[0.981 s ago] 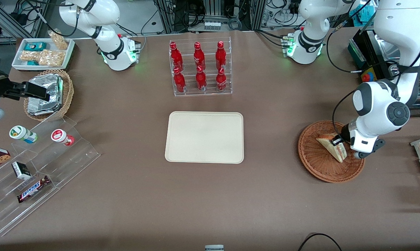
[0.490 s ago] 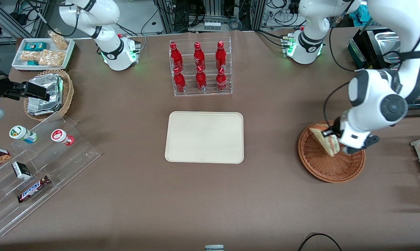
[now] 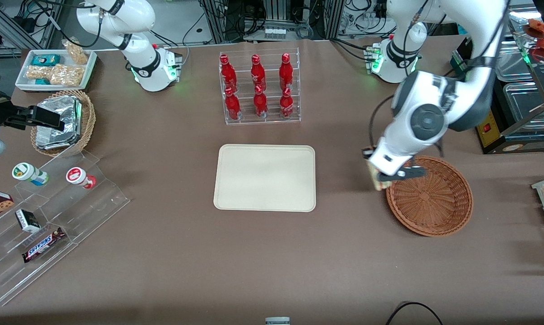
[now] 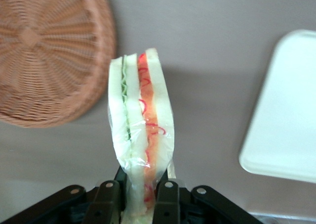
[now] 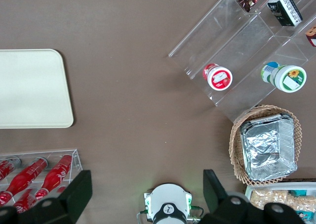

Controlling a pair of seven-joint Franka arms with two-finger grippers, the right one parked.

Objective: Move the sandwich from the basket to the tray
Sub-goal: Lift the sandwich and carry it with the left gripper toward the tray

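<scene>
The pincer point(image 4: 139, 197) clamps the sandwich point(image 4: 140, 135), its length pointing straight out between basket point(image 4: 47, 51) and tray point(image 4: 286, 110).

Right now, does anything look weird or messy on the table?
Nothing is spilled or broken. The only odd sight is the sandwich, pinched in the claw, hanging in the air between the basket and the tray.
</scene>
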